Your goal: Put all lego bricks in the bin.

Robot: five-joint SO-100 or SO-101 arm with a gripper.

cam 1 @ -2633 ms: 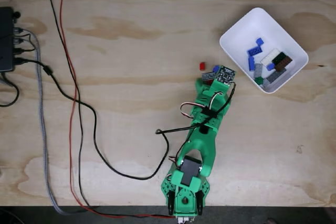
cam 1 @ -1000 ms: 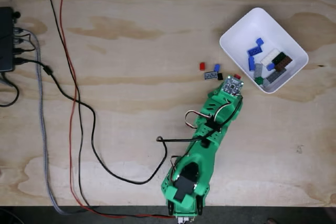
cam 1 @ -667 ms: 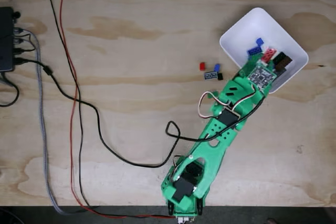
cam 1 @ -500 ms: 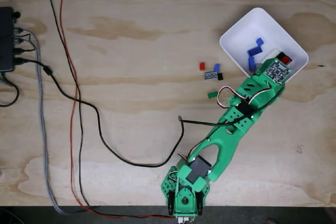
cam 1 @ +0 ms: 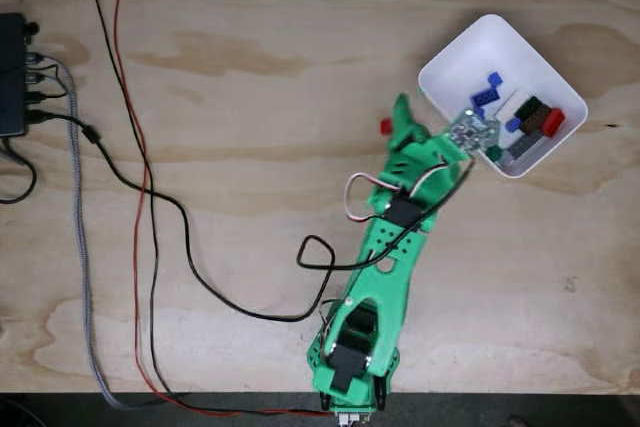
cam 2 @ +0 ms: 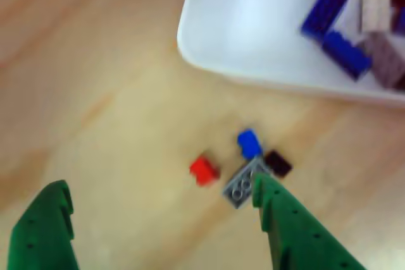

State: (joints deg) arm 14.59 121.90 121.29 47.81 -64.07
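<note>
Open hand (cam 2: 158,194) (nothing held), over loose lego bricks (cam 2: 239,167), beside bin (cam 2: 253,36)

From my remote seat I see a pale plywood surface (cam 1: 250,47) with wavy brown grain and darker blotches, evenly lit with no hard shadows. A black box (cam 1: 12,75) sits at its left edge in the fixed view, with a grey braided cable (cam 1: 80,247), a thin red wire (cam 1: 135,197) and a black wire (cam 1: 180,247) trailing down toward the dark strip along the bottom edge.
</note>
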